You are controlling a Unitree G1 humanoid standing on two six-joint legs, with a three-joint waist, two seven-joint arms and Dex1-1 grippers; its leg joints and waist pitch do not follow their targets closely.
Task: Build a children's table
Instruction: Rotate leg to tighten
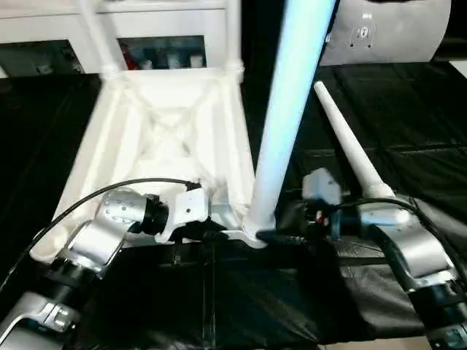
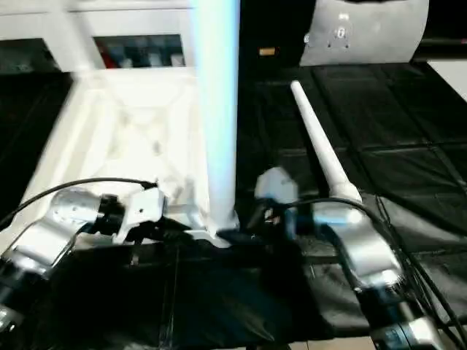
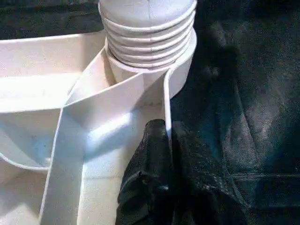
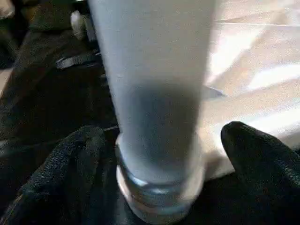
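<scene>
left gripper [image 3: 161, 154] pinches tabletop rim [image 3: 165, 101] | right gripper [image 4: 161, 159] spread round leg [image 4: 154, 70], top cropped

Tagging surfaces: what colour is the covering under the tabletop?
Black, wrinkled sheeting beneath the white tabletop; clearest in the left eye view.

glary whites, perhaps slight blur

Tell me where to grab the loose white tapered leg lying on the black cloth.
Grip the long white tapered plastic leg around its thicker near end, which lies beside the right end effector. Come from above, fingers across the tube: it lies flat, so its round sides are free.
</scene>
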